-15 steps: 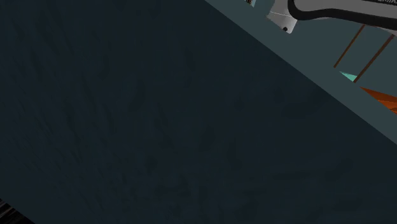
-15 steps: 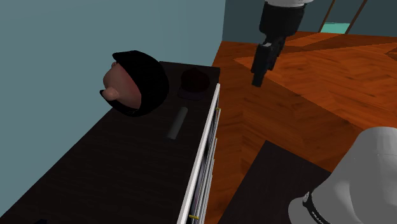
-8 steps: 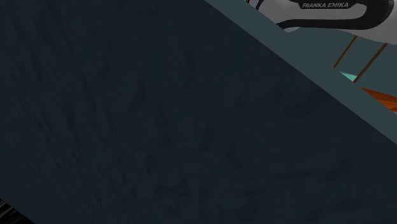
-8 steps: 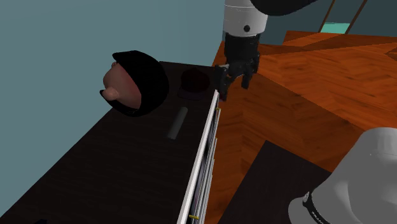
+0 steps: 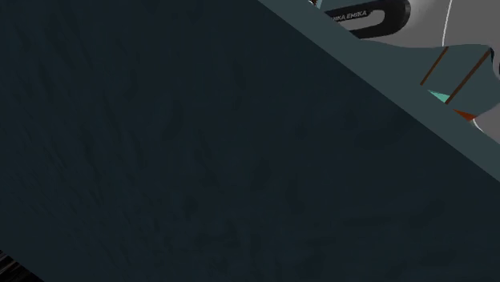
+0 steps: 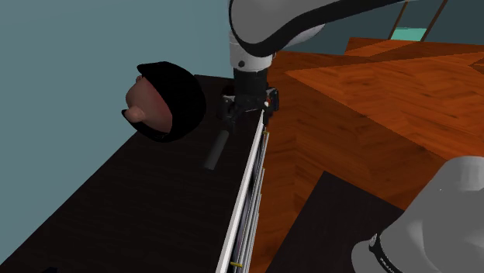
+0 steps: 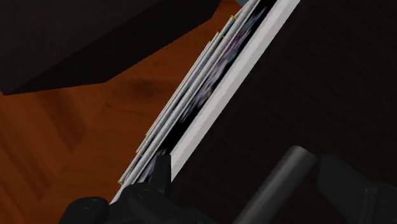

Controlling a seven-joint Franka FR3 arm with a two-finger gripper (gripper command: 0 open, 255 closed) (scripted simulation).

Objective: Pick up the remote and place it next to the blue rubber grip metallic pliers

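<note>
The remote (image 6: pixel 216 150) is a dark grey bar lying on the black tabletop (image 6: pixel 140 209), close to the table's white front edge. My gripper (image 6: pixel 245 118) hangs just above the remote's far end, pointing down with its fingers spread. In the wrist view the remote (image 7: pixel 280 184) lies between my two black fingers (image 7: pixel 160 175), which stand apart without touching it. The gripper (image 7: pixel 249 178) is open and holds nothing. In the shoulder view a white arm link (image 5: pixel 364 14) crosses the top edge.
A black rounded shell with a pink thing inside (image 6: pixel 164 101) sits on the table beyond the remote. The table's white front edge (image 6: pixel 250 186) runs beside an orange wooden floor (image 6: pixel 364 116). A teal wall (image 6: pixel 70 70) backs the table. A dark slanted surface (image 5: pixel 200 152) blocks the shoulder view.
The arm has swung from over the wooden floor to over the table, and the gripper has come down to just above the remote's far end. Fingers stayed open.
</note>
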